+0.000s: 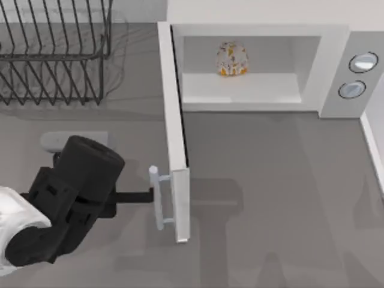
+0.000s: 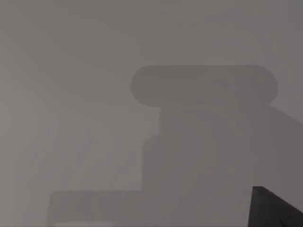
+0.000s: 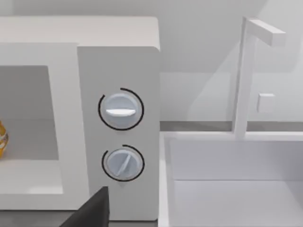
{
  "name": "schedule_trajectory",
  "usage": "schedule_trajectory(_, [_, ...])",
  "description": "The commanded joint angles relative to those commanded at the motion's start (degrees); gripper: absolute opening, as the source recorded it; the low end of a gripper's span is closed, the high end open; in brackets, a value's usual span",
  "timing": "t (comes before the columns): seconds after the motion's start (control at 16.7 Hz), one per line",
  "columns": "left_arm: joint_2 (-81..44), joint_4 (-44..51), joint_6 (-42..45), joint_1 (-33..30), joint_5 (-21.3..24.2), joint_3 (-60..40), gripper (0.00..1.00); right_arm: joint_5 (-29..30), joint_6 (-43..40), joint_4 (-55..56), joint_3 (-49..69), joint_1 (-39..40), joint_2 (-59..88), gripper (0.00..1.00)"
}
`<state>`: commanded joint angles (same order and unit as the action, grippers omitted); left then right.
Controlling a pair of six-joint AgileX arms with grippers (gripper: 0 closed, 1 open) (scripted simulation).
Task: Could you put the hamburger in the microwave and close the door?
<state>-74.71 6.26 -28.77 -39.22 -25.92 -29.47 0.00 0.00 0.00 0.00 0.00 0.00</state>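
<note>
— What's inside the microwave (image 1: 336,54)?
— I see the hamburger (image 1: 232,59) at the back, the door (image 1: 174,138) wide open. The right wrist view adds a sink (image 3: 227,179).
— The left gripper (image 1: 147,195)?
— At the handle (image 1: 156,198) — I cannot tell its fingers.

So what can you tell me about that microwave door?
The door is a flat white panel, swung wide open and standing out from the microwave's left edge toward the front of the table. A pale bar handle on two stubs sits near its free end. The left gripper reaches that handle from the left. The hamburger sits inside.
</note>
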Motion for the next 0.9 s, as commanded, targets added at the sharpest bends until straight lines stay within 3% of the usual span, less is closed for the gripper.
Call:
schedule_trajectory(0.42, [-15.2, 4.9, -13.2, -14.4, -8.0, -13.4, 0.00, 0.0, 0.0, 0.0, 0.0, 0.0, 0.0, 1.00])
schedule_trajectory(0.9, [-17.8, 6.3, -15.2, -16.3, -9.0, -16.2, 0.00, 0.0, 0.0, 0.0, 0.0, 0.0, 0.0, 1.00])
